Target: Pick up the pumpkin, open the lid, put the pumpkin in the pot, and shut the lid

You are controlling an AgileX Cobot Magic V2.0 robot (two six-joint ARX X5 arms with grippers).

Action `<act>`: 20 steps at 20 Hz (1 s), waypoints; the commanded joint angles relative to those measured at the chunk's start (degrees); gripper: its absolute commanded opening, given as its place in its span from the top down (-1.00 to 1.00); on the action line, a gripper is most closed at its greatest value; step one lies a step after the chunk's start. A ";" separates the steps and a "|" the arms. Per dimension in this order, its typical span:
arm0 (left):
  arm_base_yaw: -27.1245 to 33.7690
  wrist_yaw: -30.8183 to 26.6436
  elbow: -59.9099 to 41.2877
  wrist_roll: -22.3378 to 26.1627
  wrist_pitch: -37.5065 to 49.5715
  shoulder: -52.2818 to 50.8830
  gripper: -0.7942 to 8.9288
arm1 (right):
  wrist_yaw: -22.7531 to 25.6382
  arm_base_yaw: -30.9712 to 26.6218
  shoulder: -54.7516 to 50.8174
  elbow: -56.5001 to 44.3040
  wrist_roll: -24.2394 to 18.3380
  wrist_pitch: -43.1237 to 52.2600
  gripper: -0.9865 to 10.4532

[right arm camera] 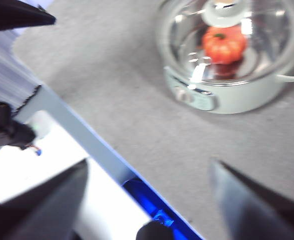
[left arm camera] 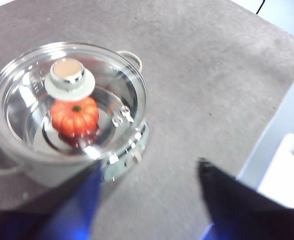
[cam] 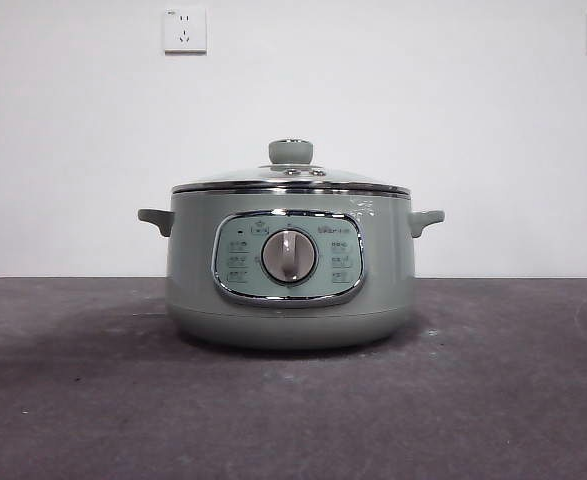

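The pumpkin (left arm camera: 75, 117) is sitting inside the pot (cam: 291, 270), seen through the lid (cam: 291, 181), which is resting closed on the rim. The pot is standing in the middle of a dark grey table (cam: 493, 400), its dial facing forward. Behind it, a white wall (cam: 453, 130) is carrying two sockets (cam: 185, 29). The left gripper (left arm camera: 149, 200) and right gripper (right arm camera: 147, 195) are hovering off to the sides, jaws spread wide and holding nothing.
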 commanded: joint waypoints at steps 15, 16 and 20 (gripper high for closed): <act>-0.13 -0.50 -0.31 -0.57 -2.64 -2.27 0.85 | 0.00 0.02 -0.39 0.04 1.27 -0.81 0.83; -0.13 -0.50 -0.31 -0.57 -2.64 -2.27 0.85 | 0.02 0.02 -0.39 0.04 1.27 -0.81 0.83; 0.31 -3.41 -0.31 1.79 -2.91 -2.71 0.84 | 0.02 0.02 -0.39 0.04 1.27 -0.81 0.83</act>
